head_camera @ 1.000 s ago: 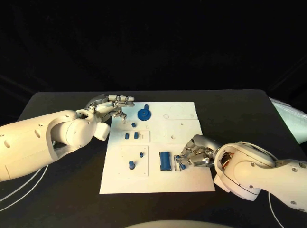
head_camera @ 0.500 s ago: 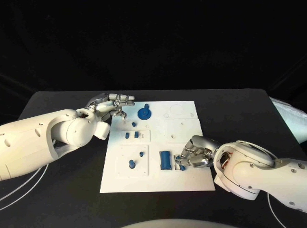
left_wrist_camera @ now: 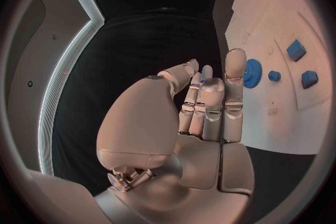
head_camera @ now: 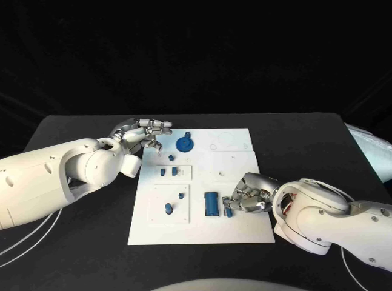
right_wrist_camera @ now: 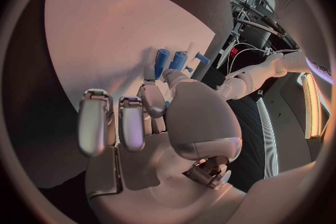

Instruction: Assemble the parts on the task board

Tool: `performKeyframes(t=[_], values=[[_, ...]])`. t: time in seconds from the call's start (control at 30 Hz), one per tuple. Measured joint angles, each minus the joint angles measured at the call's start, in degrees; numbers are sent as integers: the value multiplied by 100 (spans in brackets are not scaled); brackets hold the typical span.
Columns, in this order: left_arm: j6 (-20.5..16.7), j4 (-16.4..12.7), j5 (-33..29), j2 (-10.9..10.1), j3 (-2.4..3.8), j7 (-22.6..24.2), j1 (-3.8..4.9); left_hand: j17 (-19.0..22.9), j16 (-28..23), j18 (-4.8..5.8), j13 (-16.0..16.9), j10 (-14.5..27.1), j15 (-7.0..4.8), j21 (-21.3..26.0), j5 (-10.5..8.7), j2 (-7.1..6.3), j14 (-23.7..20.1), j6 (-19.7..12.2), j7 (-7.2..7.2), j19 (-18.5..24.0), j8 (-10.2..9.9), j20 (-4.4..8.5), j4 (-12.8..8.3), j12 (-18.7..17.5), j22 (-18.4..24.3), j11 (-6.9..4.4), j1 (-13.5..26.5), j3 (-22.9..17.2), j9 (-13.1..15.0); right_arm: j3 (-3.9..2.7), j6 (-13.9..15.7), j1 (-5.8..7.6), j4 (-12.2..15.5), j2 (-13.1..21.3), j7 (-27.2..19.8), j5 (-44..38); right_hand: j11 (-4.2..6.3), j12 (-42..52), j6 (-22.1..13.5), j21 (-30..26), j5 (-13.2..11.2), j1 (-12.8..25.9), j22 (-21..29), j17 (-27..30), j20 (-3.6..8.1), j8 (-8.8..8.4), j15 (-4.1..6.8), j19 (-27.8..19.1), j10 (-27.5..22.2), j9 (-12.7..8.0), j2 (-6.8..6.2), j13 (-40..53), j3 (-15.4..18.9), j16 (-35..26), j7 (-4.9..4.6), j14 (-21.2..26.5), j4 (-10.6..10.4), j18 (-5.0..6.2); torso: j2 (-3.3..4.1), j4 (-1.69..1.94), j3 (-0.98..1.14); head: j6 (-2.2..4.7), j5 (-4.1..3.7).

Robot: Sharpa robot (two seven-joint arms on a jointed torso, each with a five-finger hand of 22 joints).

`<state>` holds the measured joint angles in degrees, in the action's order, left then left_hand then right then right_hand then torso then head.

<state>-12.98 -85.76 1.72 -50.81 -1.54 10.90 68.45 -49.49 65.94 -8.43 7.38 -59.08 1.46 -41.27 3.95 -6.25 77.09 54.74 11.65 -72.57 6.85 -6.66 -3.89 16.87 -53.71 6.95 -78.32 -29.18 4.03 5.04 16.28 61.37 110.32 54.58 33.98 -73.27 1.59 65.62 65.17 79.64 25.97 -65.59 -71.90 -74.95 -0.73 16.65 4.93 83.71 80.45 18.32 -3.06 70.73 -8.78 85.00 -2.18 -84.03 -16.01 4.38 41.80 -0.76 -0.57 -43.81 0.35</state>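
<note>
The white task board point(head_camera: 235, 233) lies mid-table. On it are a blue gear point(head_camera: 185, 144) near the far edge, several small blue parts point(head_camera: 168, 172) down its left side, and a long blue block point(head_camera: 211, 204). My right hand point(head_camera: 250, 194) hovers over the board's right side with fingers curled, pinching a small blue part point(head_camera: 228, 205) just beside the block. In the right wrist view the fingertips point(right_wrist_camera: 155, 95) meet close to the blue block point(right_wrist_camera: 170, 59). My left hand point(head_camera: 143, 131) hovers at the board's far left corner, fingers apart and holding nothing; the gear point(left_wrist_camera: 252, 73) lies just beyond its fingertips point(left_wrist_camera: 234, 64).
A pale cloth point(head_camera: 375, 154) lies at the table's right edge. White cables point(head_camera: 12, 245) run along the near left. Black tabletop point(head_camera: 73, 133) surrounds the board.
My right hand has edged slightly farther up the board beside the block, still pinching the small part. The left hand has barely moved.
</note>
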Motion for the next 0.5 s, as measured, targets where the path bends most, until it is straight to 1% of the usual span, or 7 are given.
performKeyframes(t=[0.1, 0.17, 0.2, 0.23, 0.27, 0.37, 0.5], values=[[0, 0, 0, 0, 0, -1, 0, 0, 0, 0, 0, 20, 0, 0, 0, 0, 0, 0, 0, 0, 0, 0, 0, 0, 0, 20, 0, 0, 0, 0, -13, 0, 0, -2, 3, -35, 8, 21, -9, 27, 0, 158, -33, 0, 0, 0, 0, 0, 8, 7, 42, 26, 97, 25, -9, 0, -60, 0, 0, 0, 1, -4, 0], [0, 0, 0, 0, 0, -2, 0, 0, 0, 0, 0, 37, 0, 0, 0, 0, 0, 0, 0, 0, 0, 0, 0, 0, 0, 3, 0, 0, 0, 0, -22, 0, 0, -2, 4, -53, 9, 48, -9, 39, 0, 261, -59, 0, 0, 0, 0, 0, 9, 18, 93, 46, 210, 51, -9, 0, -58, 0, 0, 0, 1, -8, 0], [0, -1, 0, 0, 0, -2, 0, 0, 0, 0, -1, 41, 0, 0, 0, 0, 0, 0, 0, 0, 0, 0, 0, 0, 0, -1, 0, 0, 0, 0, -27, 0, 0, -2, 4, -65, 20, 48, -9, 49, -27, 316, -65, 0, 0, 0, 0, 0, 20, 24, 94, 52, 259, 51, -9, 0, -56, 0, 0, 0, 1, -10, 3], [0, -1, 0, -1, 0, -2, 0, 0, 0, 0, -1, 41, 0, 0, 0, 0, 0, 0, 0, 0, 0, 0, 0, 0, 0, -1, 0, 0, 0, 0, -31, 0, 0, -2, 5, -72, 29, 48, -8, 49, -85, 348, -65, 0, 0, 0, 0, 0, 29, 26, 126, 58, 305, 51, -8, 0, -56, 0, 0, -1, 1, -12, 4], [0, -1, 0, -1, 0, -2, 0, 0, 0, 0, -1, 41, 0, 0, 0, 0, 0, 0, 0, 0, 0, 0, 0, 0, 0, -1, 0, 0, 0, 0, -33, -1, 0, -2, 5, -79, 29, 48, -8, 49, -140, 357, -67, 0, 0, 0, 0, 0, 29, 32, 132, 59, 349, 51, -8, 0, -54, 0, 0, -1, 1, -12, 4], [-1, -2, 0, -1, 0, -3, 0, 0, 0, 0, -1, 41, 0, 0, 0, 0, 0, 0, 0, 0, 0, 0, 0, 0, 0, -1, 0, 0, 0, 0, -39, -1, 1, -2, 6, -99, 29, 48, -8, 48, -283, 417, -76, 1, 0, -1, 0, 0, 29, 38, 128, 68, 453, 51, -8, 0, -51, 0, 0, -2, 1, -16, 7], [-1, -2, 0, -1, 0, -5, 0, 8, 0, 0, -1, 41, 0, 0, 0, 0, 0, 0, 0, 0, 0, 0, 0, 0, 0, -1, 0, 0, 0, 0, -40, -1, 17, 15, 6, -121, 29, 48, -8, 48, -562, 459, -82, 1, 0, -1, 0, 0, 29, 57, 86, 83, 653, 50, -8, 0, -43, 0, -1, -5, 2, -19, 8]])
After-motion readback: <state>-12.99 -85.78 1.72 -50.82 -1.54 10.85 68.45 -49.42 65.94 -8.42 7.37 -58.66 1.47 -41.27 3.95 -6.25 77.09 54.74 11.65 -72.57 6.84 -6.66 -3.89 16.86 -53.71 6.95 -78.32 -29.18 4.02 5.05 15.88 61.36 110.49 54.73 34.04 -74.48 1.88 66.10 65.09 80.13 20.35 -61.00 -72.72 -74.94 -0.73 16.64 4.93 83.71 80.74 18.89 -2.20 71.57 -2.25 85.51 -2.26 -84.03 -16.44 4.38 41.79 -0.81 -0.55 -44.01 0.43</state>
